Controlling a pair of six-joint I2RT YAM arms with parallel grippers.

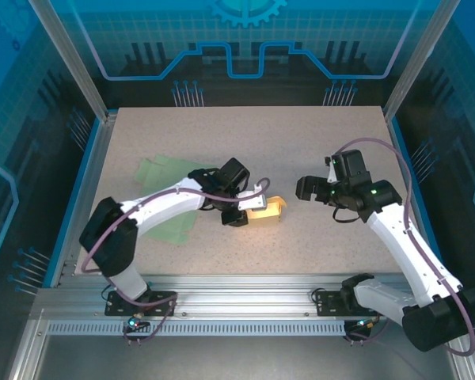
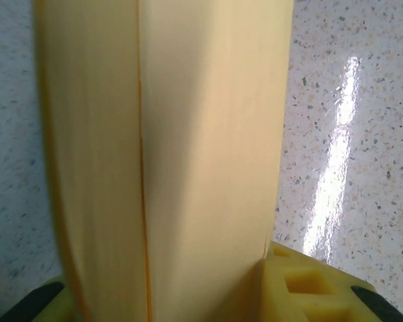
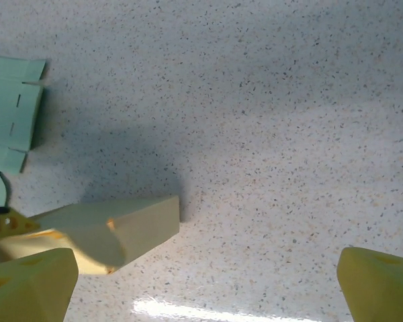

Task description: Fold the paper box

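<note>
**Paper box** (image 1: 267,209), yellow: one, near the centre of the worktop (image 1: 317,134), long axis left to right, partly folded.
**Left fingers** (image 2: 302,288): clamped on its left end; this arm is nearer.
**Right fingers** (image 3: 33,282): spread wide, holding nothing; the box lies to their left, apart.
**Green paper sheets** (image 1: 170,198): seemingly two, overlapping, toward the left edge.

The paper box (image 1: 267,208) is pale yellow. The tabletop (image 1: 317,245) is light sandy grey with tiny dark specks all over. The paper sheets (image 1: 165,170) left of the box are soft green. The left arm (image 1: 162,202) and right arm (image 1: 408,237) are white with black parts and purple cables (image 1: 370,141).
</note>
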